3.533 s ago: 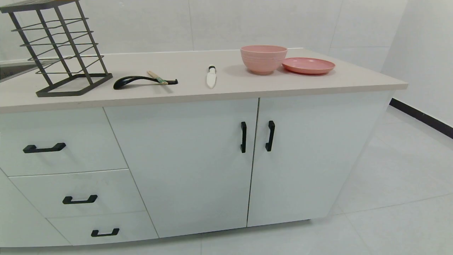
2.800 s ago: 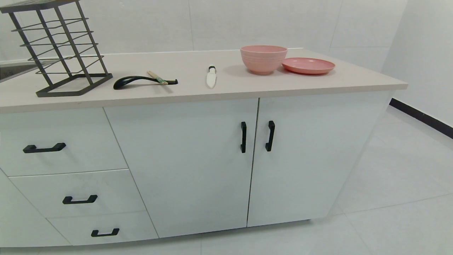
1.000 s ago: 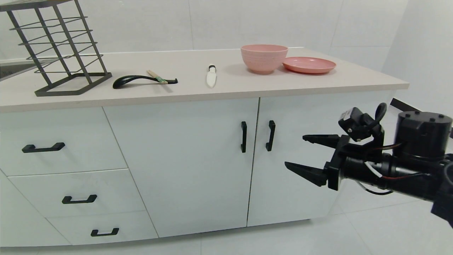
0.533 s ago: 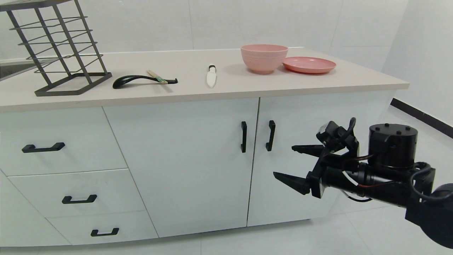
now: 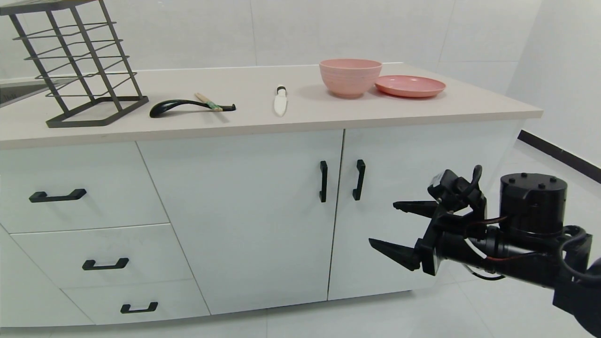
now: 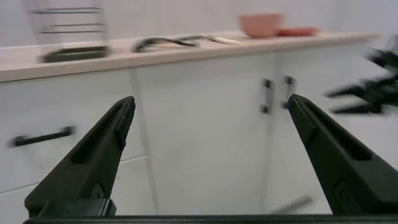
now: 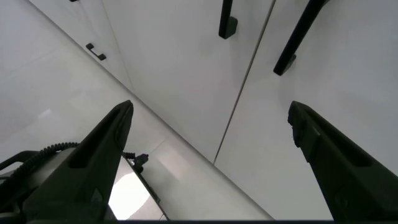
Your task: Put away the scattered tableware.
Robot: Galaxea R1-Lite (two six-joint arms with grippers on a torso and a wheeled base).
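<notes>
Scattered tableware on a beige countertop (image 5: 263,119) above a white cabinet (image 5: 244,211). At the far right lies a flat pink plate (image 5: 410,86). Just left of it a deep pink bowl (image 5: 350,77) stands upright; whether the two touch cannot be told. Near the middle, a white knife with a black band (image 5: 280,101) lies flat, its length running from far to near. Further left lies a black long-handled spoon (image 5: 188,107), with a pair of wooden chopsticks (image 5: 209,102) crossing its handle. A black wire rack (image 5: 77,65) stands at the left end, well apart from the bowl. The right gripper (image 5: 382,223) hangs before the right-hand cabinet door, lower than the countertop and to the right of the two black vertical door handles (image 5: 358,180). Its fingers are spread wide, with nothing between them. The left gripper (image 6: 210,102) faces the cabinet front, likewise spread wide and empty, with the countertop and its tableware beyond it. All tableware rests on the countertop, apart from both grippers.
</notes>
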